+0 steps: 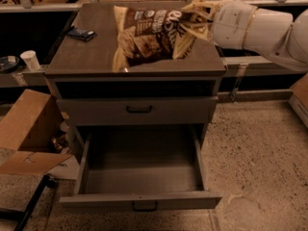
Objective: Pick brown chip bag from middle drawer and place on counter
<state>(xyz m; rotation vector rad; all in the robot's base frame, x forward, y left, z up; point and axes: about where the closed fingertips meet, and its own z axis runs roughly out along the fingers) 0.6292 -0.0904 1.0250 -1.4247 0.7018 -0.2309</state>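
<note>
The brown chip bag [149,35] hangs above the counter [86,57], tilted, its lower left corner near the counter's front edge. My gripper [188,19] reaches in from the right on a white arm and is shut on the bag's right end. The middle drawer [140,177] is pulled out below, with a bare grey floor and a small black handle on its front panel. The bag hides the bowl and the orange ball that stood at the back of the counter.
A small dark flat object [81,33] lies on the counter's left rear. The closed top drawer [138,109] is above the open one. An open cardboard box [26,129] stands on the floor at left, with a white cup [31,59] on a ledge behind it.
</note>
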